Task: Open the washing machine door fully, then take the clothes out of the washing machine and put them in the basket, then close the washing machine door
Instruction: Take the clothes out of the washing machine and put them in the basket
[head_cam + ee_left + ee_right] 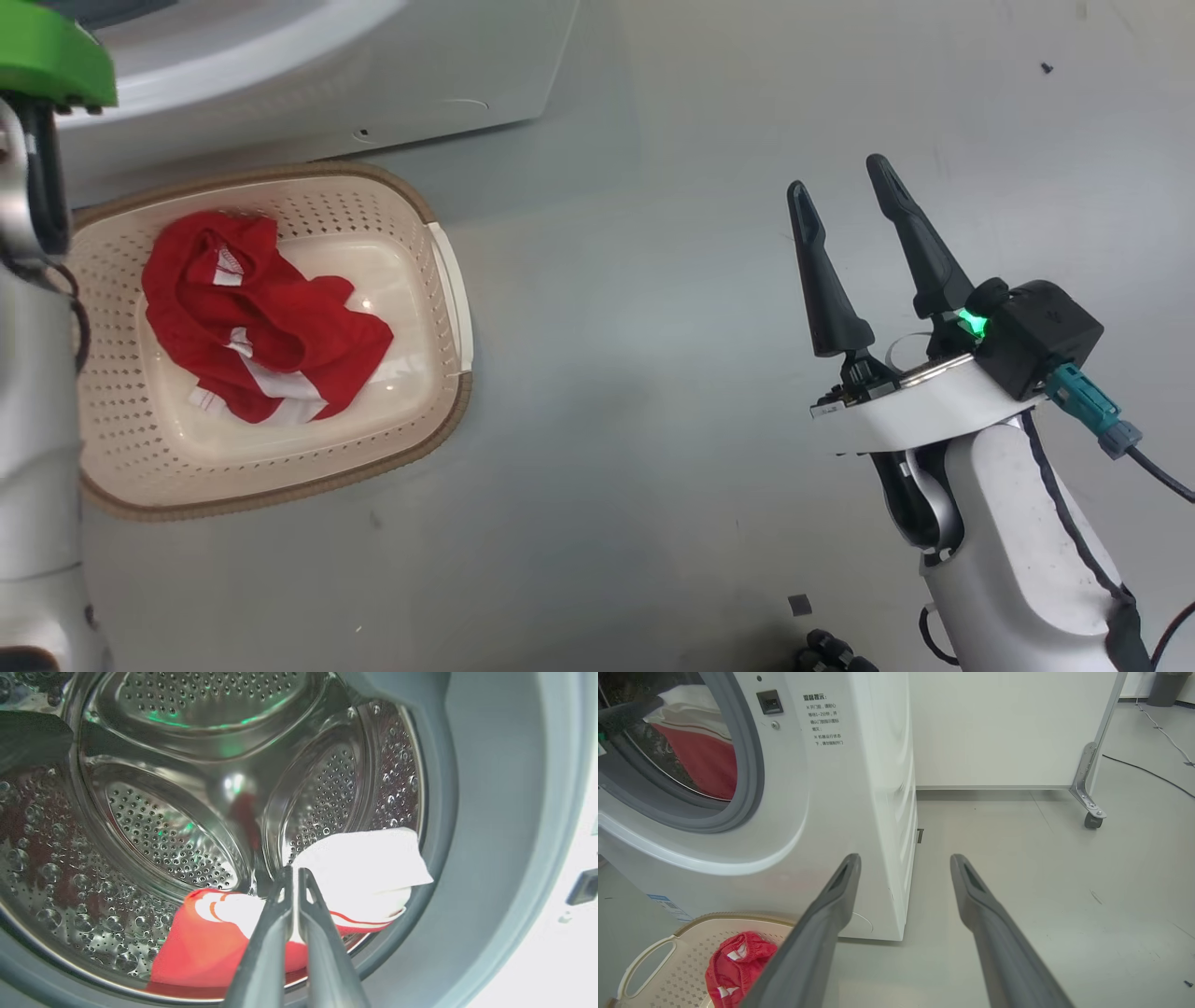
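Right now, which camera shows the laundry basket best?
The head view: it looks down on nearly the whole basket, with a red garment inside. The right wrist view catches one corner and a handle, partly behind the right gripper. The left wrist view faces the drum.
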